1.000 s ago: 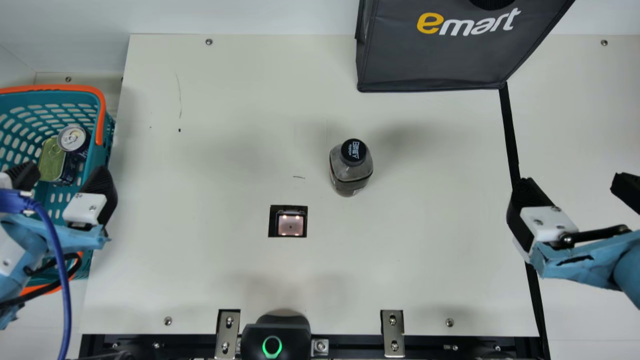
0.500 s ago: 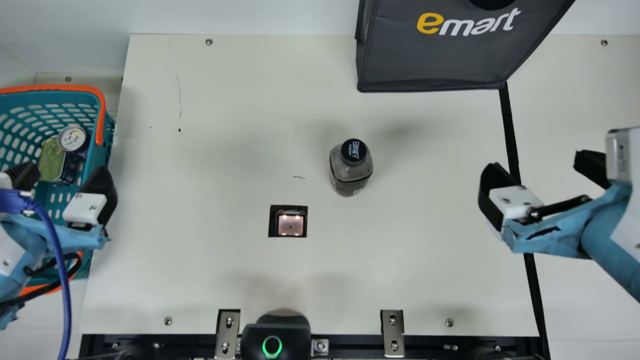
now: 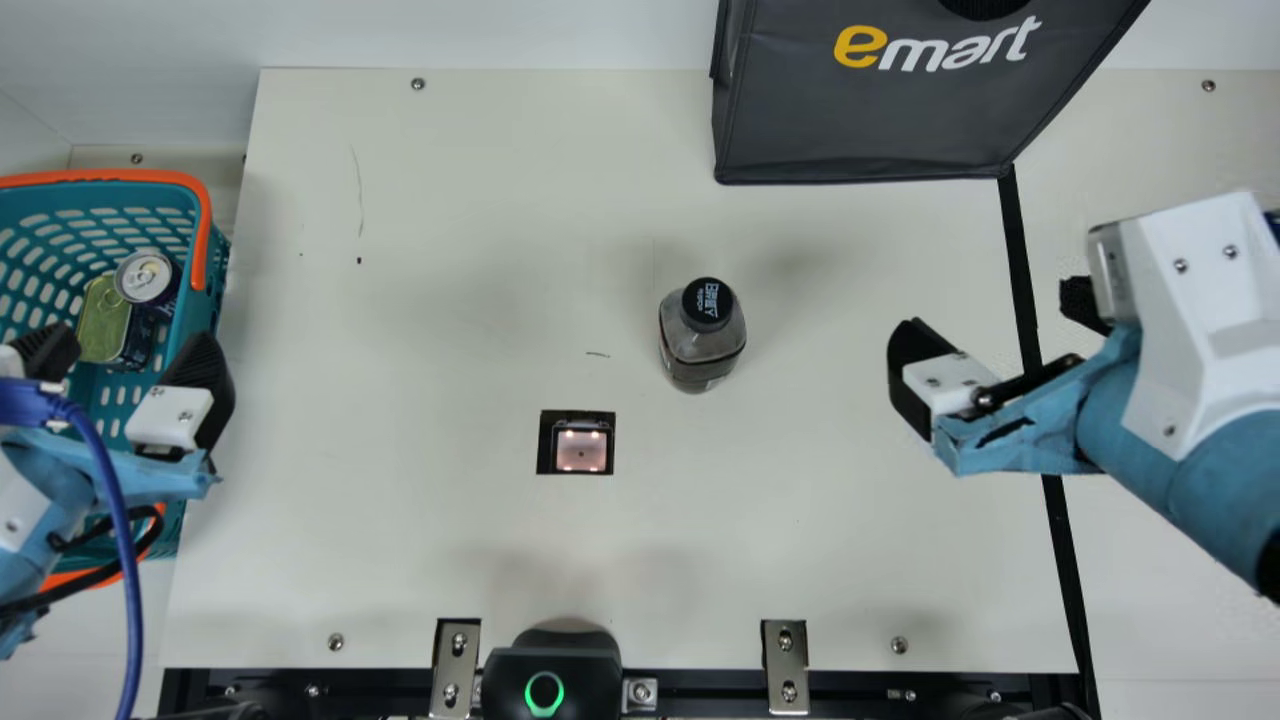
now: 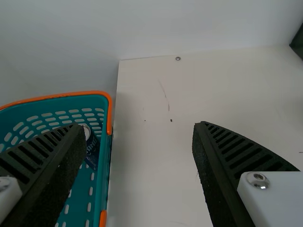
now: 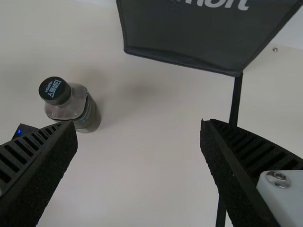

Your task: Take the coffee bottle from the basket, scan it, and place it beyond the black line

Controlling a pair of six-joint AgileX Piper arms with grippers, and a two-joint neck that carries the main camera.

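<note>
Coffee bottle (image 3: 700,345), squarish, see-through and black-capped, stands upright on the cream tabletop (image 3: 850,560), left of the black-ribbed right gripper (image 3: 990,312) and apart from its widely spread fingers. Below that gripper runs the straight black line (image 3: 1017,260). The black-ribbed left gripper (image 3: 132,340), also spread, hangs above the orange-rimmed teal plastic basket (image 3: 110,178).

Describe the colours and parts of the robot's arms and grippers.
The left arm and right arm are light blue and white. The left gripper and right gripper have black ribbed fingers on white, screwed mounts. A blue cable shows by the left arm.
</note>
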